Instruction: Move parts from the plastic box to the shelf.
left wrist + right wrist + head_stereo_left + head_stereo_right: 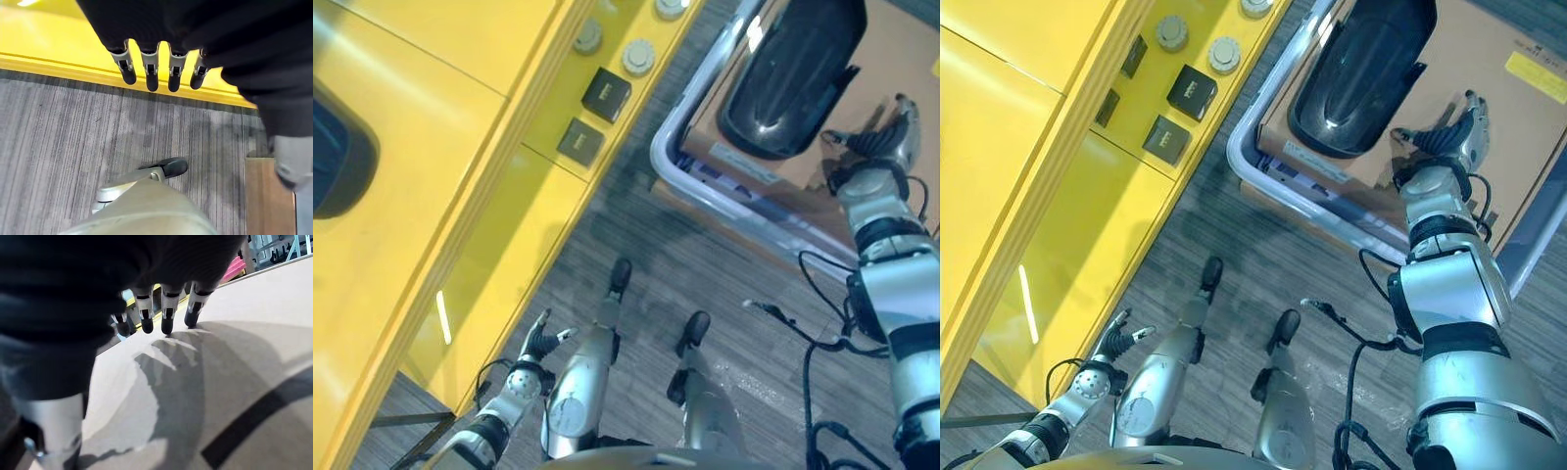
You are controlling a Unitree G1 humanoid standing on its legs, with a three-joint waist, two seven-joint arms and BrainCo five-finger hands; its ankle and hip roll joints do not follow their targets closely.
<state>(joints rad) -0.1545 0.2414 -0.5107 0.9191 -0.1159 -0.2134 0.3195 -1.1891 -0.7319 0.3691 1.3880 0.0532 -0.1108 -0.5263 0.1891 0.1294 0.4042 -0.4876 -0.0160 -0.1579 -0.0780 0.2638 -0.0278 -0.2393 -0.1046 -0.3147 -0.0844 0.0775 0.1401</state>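
While the eye views take in the glossy black part point(1356, 73) lying on cardboard point(1489, 108) in the plastic box point(1252, 147), just beyond the right hand point(1454, 132), its wrist view shows relaxed, empty fingers point(166, 308) over cardboard. Beside the yellow shelf point(460, 147), the left hand point(540, 345) hangs slack, holding nothing.

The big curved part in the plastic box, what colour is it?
Glossy black curved part, clearest in the right eye view.

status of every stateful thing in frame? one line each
Left hand: open, empty, low beside the yellow shelf.
Right hand: open, empty, above the cardboard sheet.
Black part: lying on the cardboard sheet in the plastic box, not grasped.
Small black blocks: resting on the yellow shelf.
Grey round parts: resting on the yellow shelf.
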